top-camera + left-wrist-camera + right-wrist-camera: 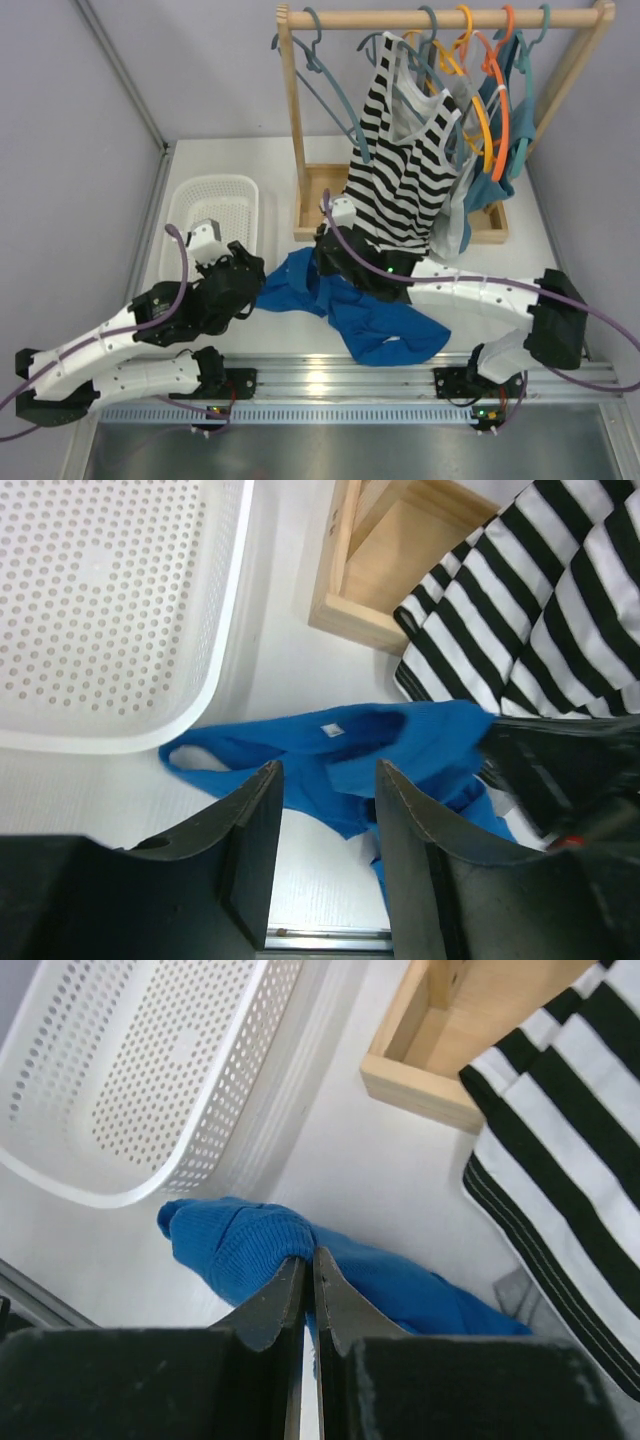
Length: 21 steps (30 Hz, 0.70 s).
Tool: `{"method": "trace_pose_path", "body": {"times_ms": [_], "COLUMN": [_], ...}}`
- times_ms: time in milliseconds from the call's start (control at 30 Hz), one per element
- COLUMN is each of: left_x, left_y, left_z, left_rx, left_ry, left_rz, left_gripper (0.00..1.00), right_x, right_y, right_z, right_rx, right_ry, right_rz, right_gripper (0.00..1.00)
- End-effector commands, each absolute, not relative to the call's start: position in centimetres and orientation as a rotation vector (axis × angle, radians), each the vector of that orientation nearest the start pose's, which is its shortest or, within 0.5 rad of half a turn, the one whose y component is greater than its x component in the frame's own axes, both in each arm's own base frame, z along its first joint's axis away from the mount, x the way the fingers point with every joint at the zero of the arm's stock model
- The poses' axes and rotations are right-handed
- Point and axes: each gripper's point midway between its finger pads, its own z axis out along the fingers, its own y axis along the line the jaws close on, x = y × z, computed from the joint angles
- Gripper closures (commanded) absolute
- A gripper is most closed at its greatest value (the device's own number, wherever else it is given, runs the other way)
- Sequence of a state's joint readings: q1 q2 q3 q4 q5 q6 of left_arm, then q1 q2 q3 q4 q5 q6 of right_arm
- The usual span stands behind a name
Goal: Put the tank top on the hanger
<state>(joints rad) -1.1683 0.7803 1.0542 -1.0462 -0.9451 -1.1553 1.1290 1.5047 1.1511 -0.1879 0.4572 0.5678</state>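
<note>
Fingers first: the right gripper (308,1260) has its two black fingers pressed together on a raised fold of the tank top (240,1240), with blue knit bunched on both sides of the tips. The left gripper (327,780) has its fingers partly open and holds nothing. In its own view, blue cloth shows in the gap between the two tips, but I cannot tell whether the fingers touch the fabric.

The only label in sight is a small white tag (330,730) sewn inside the neckline of the tank top, just beyond the left gripper's tips. It is too small for any writing to be read.

The tank top lies crumpled on the white table (280,180), near the arms, spreading from the left gripper rightward under the right arm. One shoulder strap loops out to the left, close to the near rim of the white perforated basket (210,225).

The hanger (343,103) hangs bare at the left end of the wooden rack (440,18) at the far side, well apart from the tank top. Just to its right hangs the striped top (400,170), whose lower hem reaches down close to the right gripper's wrist.
</note>
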Motion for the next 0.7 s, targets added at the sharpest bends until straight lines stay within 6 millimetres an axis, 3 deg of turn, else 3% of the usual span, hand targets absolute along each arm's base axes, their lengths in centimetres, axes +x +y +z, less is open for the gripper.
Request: {"method": "trace_pose_path", "body": {"times_ms": [0,33,167,300,433,467,533,633,667], "left_x": [18.7,18.7,18.4,18.4,19.6,20.0,21.3,22.9,23.1], "left_y": [-14.0,-14.2,-15.7,-17.4,-18.9,-19.0,-19.6,-19.9,-19.7], "left_z": [24.8,24.4,21.7,18.0,16.4,16.0,15.0,14.0,13.7], "left_rx": [-0.43,-0.429,-0.39,-0.321,-0.315,-0.304,-0.349,-0.353,-0.341], "left_ry": [1.99,1.996,2.059,2.121,2.142,2.155,2.188,2.209,2.218], "left_rz": [-0.375,-0.374,-0.377,-0.349,-0.368,-0.368,-0.436,-0.494,-0.482], "left_gripper": [0.53,0.53,0.56,0.55,0.5,0.5,0.5,0.5,0.5], "right_x": [24.4,24.3,24.1,24.5,23.8,23.3,22.6,21.2,20.6], "right_y": [33.7,32.6,29.3,27.2,25.5,24.9,24.1,22.3,21.6], "right_z": [22.1,23.3,23.7,23.7,23.6,22.5,22.4,20.2,18.7], "right_rx": [-0.214,-0.187,-0.147,-0.124,-0.122,-0.135,-0.126,-0.113,-0.118], "right_ry": [2.025,2.003,2.007,2.011,2.02,2.043,2.048,2.094,2.125], "right_rz": [0.531,0.537,0.505,0.484,0.474,0.456,0.477,0.464,0.447], "right_gripper": [0.97,0.97,0.96,0.96,0.96,0.96,0.96,0.96,0.96]}}
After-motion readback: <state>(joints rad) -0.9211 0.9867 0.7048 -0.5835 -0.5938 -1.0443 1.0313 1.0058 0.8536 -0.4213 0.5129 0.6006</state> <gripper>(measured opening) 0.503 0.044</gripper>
